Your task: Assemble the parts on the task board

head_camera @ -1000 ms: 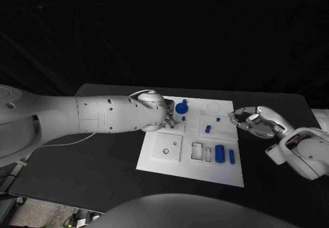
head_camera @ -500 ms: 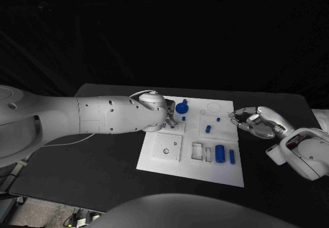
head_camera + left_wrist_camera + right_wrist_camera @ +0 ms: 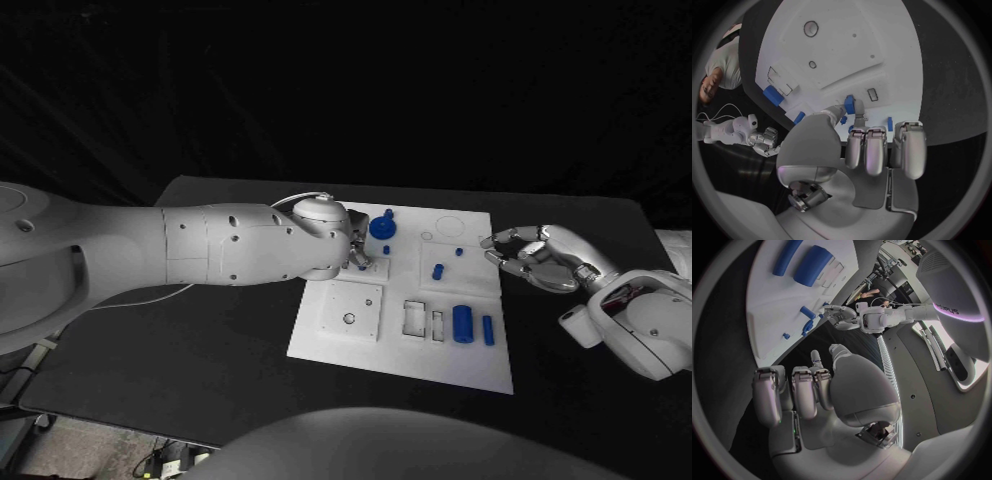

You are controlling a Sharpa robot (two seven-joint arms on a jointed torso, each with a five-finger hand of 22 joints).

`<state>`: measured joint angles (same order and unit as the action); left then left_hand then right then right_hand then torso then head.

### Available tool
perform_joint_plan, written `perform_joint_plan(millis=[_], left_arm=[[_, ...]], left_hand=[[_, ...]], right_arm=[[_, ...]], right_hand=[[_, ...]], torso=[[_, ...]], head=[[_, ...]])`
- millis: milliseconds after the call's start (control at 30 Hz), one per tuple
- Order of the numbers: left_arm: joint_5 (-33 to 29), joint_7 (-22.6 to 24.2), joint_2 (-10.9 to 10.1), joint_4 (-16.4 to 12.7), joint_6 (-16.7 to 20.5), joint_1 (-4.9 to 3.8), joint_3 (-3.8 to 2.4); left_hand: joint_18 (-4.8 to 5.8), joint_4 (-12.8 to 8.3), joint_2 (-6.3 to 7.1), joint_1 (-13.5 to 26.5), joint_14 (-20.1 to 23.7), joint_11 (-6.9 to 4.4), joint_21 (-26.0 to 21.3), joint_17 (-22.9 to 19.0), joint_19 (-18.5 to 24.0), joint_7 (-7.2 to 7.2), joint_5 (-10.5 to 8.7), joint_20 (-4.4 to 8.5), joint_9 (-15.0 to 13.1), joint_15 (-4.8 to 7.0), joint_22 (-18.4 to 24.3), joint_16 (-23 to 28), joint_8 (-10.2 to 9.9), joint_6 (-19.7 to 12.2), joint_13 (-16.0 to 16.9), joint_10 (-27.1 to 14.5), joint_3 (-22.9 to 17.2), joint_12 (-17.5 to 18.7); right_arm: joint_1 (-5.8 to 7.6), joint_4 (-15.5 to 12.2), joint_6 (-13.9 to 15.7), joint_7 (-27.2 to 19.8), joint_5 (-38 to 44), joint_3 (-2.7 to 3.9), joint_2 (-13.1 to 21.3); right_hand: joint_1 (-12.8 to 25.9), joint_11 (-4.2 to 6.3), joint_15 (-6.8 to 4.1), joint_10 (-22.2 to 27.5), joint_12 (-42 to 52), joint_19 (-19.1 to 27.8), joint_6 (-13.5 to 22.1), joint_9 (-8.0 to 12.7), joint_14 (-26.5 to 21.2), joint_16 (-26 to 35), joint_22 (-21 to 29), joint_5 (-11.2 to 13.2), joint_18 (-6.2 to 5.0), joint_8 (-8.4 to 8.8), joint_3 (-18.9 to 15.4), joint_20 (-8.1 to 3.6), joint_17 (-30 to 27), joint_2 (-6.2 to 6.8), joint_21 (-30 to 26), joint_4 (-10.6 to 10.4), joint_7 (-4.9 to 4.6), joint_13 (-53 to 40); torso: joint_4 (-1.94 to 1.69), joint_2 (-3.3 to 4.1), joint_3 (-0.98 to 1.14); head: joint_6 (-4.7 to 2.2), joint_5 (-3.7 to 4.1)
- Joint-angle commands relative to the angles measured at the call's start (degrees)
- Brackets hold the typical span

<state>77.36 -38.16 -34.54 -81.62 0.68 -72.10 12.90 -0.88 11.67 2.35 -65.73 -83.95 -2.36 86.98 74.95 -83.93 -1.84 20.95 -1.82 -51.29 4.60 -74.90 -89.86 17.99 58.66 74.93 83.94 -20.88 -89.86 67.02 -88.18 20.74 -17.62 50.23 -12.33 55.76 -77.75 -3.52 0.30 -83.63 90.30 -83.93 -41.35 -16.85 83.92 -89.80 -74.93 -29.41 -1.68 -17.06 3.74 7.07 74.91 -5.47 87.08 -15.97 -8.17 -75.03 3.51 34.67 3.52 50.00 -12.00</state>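
The white task board (image 3: 404, 352) lies mid-table. My left hand (image 3: 353, 254) hovers over its far left part and pinches a small blue part (image 3: 849, 105) between thumb and a fingertip, close above the board (image 3: 823, 45). A round blue part (image 3: 382, 227) stands just beyond that hand. A blue block (image 3: 437, 271), a thick blue cylinder (image 3: 462, 323) and a slim blue bar (image 3: 488, 330) sit further right. My right hand (image 3: 534, 256) stays off the board's right edge, fingers curled in with nothing in them; its wrist view shows those fingers (image 3: 811, 390) beside the board (image 3: 779, 300).
A square white plate with a small hole (image 3: 353, 308) and two empty rectangular slots (image 3: 415, 318) lie near the board's front. Tiny blue pegs (image 3: 459, 252) dot the far right area. Black table (image 3: 188, 340) surrounds the board.
The left hand has settled very slightly lower over the board's far left area. The right hand and the parts on the board have not moved.
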Motion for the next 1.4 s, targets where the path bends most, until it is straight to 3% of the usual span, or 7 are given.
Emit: perform_joint_plan(millis=[33, 367, 767, 967, 1100, 1300, 1400], left_arm=[[0.50, 0.32, 0.12, -0.24, -3.14, 0.66, 0.34], [0.23, 0.39, -0.04, -0.62, -3.30, 0.81, 0.34], [0.84, 0.92, -0.09, -0.90, -1.51, 0.88, 0.34], [1.30, 1.01, -0.05, -0.78, -1.40, 0.88, 0.34], [1.54, 0.94, 0.04, -0.49, -1.93, 0.88, 0.34], [1.59, 0.86, 0.23, -0.12, -2.90, 0.89, 0.34], [1.53, 0.86, 0.33, 0.02, -3.08, 0.89, 0.34]], left_hand=[[0.08, 0.42, 0.54, 1.24, -6.05, 0.28, -0.25, 15.05, -4.36, -0.02, -1.91, 0.10, 0.32, 0.14, -13.87, -0.14, -0.49, 0.48, 15.07, 6.06, 0.92, -0.14], [0.04, 0.49, 0.59, 0.90, -6.05, 0.37, -0.44, 15.05, -4.30, -0.04, -2.90, 0.02, 0.54, 0.05, -13.82, -0.14, -1.09, 0.41, 15.07, 6.06, 1.57, -0.14], [0.02, -1.97, 0.86, -2.65, -6.05, 0.13, -0.59, 15.05, -4.28, 0.22, -1.04, 0.14, 0.23, 0.24, -13.79, -0.14, -1.24, 0.63, 15.07, 6.06, 1.07, -0.14], [-0.08, -1.44, 0.85, -2.12, -6.05, 0.27, -1.01, 15.05, -4.09, 0.00, -1.49, 0.11, 0.26, 0.17, -13.65, -0.14, -1.45, 0.46, 15.07, 6.06, 1.45, -0.14], [-0.20, 1.09, 0.60, 0.48, -6.05, 0.81, -1.64, 15.05, -3.82, -0.71, -5.76, -0.15, 0.55, -0.24, -13.46, -0.14, -2.50, -0.89, 15.07, 6.06, 3.21, -0.14], [-0.32, 4.92, 0.45, 5.35, -6.05, 1.98, -2.29, 15.05, -3.56, -2.03, -15.76, -1.00, 1.32, -1.22, -13.30, -0.14, -4.46, -3.19, 15.07, 6.06, 7.35, -0.14], [-0.37, 5.03, 0.22, 7.19, -6.05, 2.20, -2.49, 15.05, -3.49, -2.22, -17.35, -1.25, 1.58, -1.43, -13.26, -0.14, -4.85, -3.38, 15.07, 6.06, 8.80, -0.14]], right_arm=[[-0.07, -0.03, -0.82, -0.32, 0.18, -0.02, 0.05], [-0.12, 0.04, -0.80, -0.36, 0.18, -0.02, -0.02], [-0.16, 0.11, -0.81, -0.44, 0.08, -0.02, -0.03], [-0.16, 0.15, -0.96, -0.41, 0.04, -0.02, -0.10], [-0.17, 0.18, -1.07, -0.38, 0.03, -0.02, -0.15], [-0.17, 0.18, -1.15, -0.37, 0.03, -0.03, -0.14], [-0.17, 0.19, -1.18, -0.37, 0.03, -0.03, -0.13]], right_hand=[[-0.65, 0.17, 0.20, -6.37, -0.30, -2.70, 0.44, 0.00, 6.08, -0.20, -13.64, -0.37, 0.59, 0.06, 0.36, -0.14, 15.09, -0.05, -0.20, 0.06, 0.06, -14.97], [-0.71, 0.18, 0.20, -6.37, -0.30, -2.68, 0.48, 0.01, 6.08, -0.20, -13.63, -0.41, 0.59, 0.08, 0.41, -0.15, 15.09, -0.01, -0.21, 0.08, 0.07, -14.97], [-0.79, 0.19, 0.20, -6.37, -0.30, -2.63, 0.55, 0.02, 6.08, -0.20, -13.61, -0.46, 0.57, 0.10, 0.52, -0.15, 15.09, 0.02, -0.26, 0.10, 0.08, -14.97], [-0.79, 0.19, 0.20, -6.37, -0.30, -2.63, 0.55, 0.02, 6.08, -0.20, -13.61, -0.46, 0.57, 0.10, 0.52, -0.15, 15.09, 0.02, -0.26, 0.10, 0.08, -14.97], [-0.79, 0.19, 0.20, -6.37, -0.30, -2.63, 0.55, 0.02, 6.08, -0.20, -13.61, -0.46, 0.57, 0.10, 0.52, -0.15, 15.09, 0.02, -0.26, 0.10, 0.08, -14.97], [-0.81, 0.19, 0.19, -6.37, -0.30, -2.65, 0.60, 0.02, 6.08, -0.20, -13.62, -0.48, 0.58, 0.12, 0.58, -0.15, 15.09, 0.02, -0.24, 0.08, 0.08, -14.97], [-0.82, 0.19, 0.19, -6.37, -0.30, -2.65, 0.60, 0.03, 6.08, -0.20, -13.62, -0.48, 0.58, 0.12, 0.60, -0.15, 15.09, 0.02, -0.24, 0.08, 0.08, -14.97]], torso=[[0.01, 0.00, 0.01], [0.01, -0.01, 0.02], [0.00, 0.02, 0.01], [0.00, 0.03, 0.02], [0.02, 0.00, 0.01], [0.00, 0.02, 0.01], [0.04, 0.03, 0.01]], head=[[0.00, 0.03], [0.00, -0.05], [0.00, -0.06], [0.00, -0.06], [0.00, -0.07], [0.00, 0.05], [0.00, 0.02]])
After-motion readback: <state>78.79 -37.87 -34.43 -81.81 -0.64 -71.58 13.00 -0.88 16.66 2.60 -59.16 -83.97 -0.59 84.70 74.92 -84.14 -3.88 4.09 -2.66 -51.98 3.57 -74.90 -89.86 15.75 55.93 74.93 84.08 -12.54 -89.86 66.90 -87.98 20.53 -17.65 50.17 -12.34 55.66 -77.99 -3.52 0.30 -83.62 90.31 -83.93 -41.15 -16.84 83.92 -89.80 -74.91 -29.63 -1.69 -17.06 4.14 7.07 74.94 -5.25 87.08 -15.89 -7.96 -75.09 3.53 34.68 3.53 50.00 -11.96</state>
